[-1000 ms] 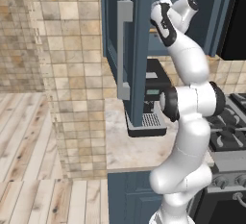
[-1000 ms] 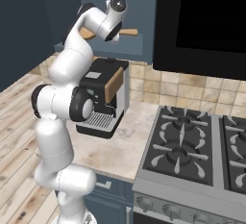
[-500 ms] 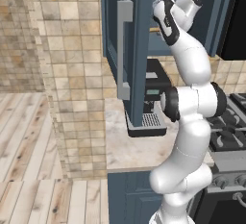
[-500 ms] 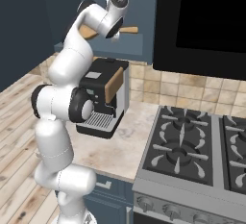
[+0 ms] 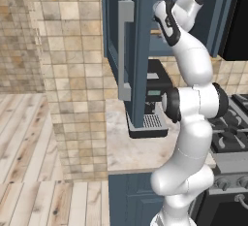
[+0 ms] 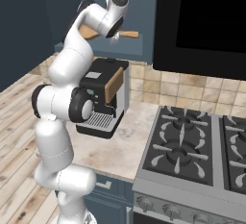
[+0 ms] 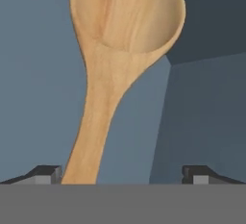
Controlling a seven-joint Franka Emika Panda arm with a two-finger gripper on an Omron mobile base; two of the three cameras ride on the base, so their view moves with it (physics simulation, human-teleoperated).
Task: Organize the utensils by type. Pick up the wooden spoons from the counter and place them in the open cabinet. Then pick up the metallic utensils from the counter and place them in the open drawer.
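Since a second ago our arm has drawn slightly back and up from the cabinet (image 5: pixel 140 50), while the wooden spoon (image 7: pixel 117 64) has settled slightly down onto the shelf. Our claw (image 7: pixel 122 172) stands wide open, gripping nothing: the left fingertip (image 7: pixel 45 174) sits just beside the spoon's handle, the right one well apart from it. Ahead of the claw the spoon's bowl points into the cabinet's blue interior; in the right base view its handle end (image 6: pixel 129 34) pokes out past the hand. We judge this spoon delivered, so the remaining utensils come next. Below the claw sits the espresso machine (image 6: pixel 103 98) on the table (image 6: pixel 115 146). We can read no brand or writing anywhere.
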